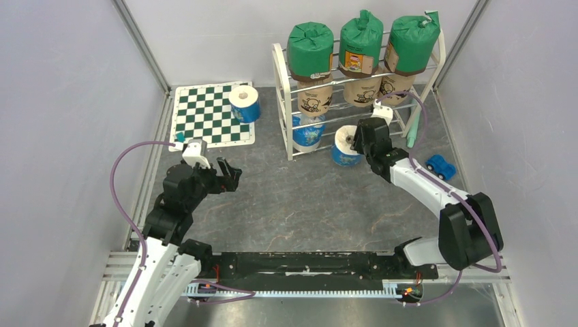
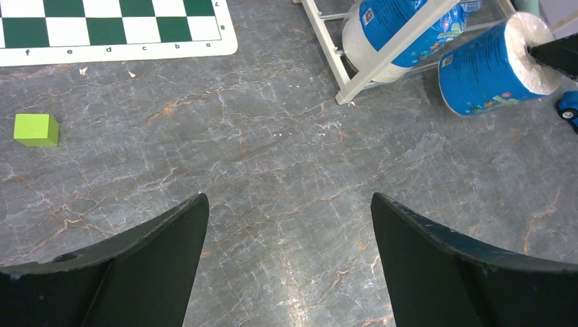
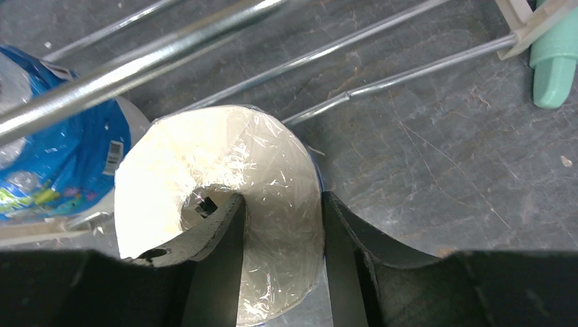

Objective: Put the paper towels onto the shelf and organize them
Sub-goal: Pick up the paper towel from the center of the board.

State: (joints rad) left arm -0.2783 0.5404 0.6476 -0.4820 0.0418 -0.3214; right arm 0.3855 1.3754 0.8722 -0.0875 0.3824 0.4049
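**Mia:** Where are the rolls?

**Ben:** Most are on the shelf (image 1: pixel 282 102). Three green rolls (image 1: pixel 360 42) stand in a row on top. Three tan rolls (image 1: pixel 361 88) sit in a row right under them.

**Mia:** And the blue ones?

**Ben:** The bottom roll (image 1: pixel 307 133) lies on the lowest rods, at the left end. The mat roll (image 1: pixel 244 103) stands up on the right edge of the checkered mat (image 1: pixel 204 119), a short way from the shelf.

**Mia:** What about the last one?

**Ben:** The held roll (image 1: pixel 344 151) is just in front of the shelf, near the bottom roll, and it tips to one side. The right gripper (image 3: pixel 281 199) has it. One finger goes into the hole in the middle and the other presses on the outside. The jaws squeeze the soft wall between them.

**Mia:** Is it up in the air?

**Ben:** I cannot tell.

**Mia:** What does the left gripper (image 1: pixel 228 174) do?

**Ben:** It hangs over the bare gray table, to the left of the shelf. Its jaws are spread wide, with nothing in them.

**Mia:** Anything else?

**Ben:** A blue car (image 1: pixel 441 165) sits right of the held roll. A green cube (image 2: pixel 35 129) sits on the table below the mat.
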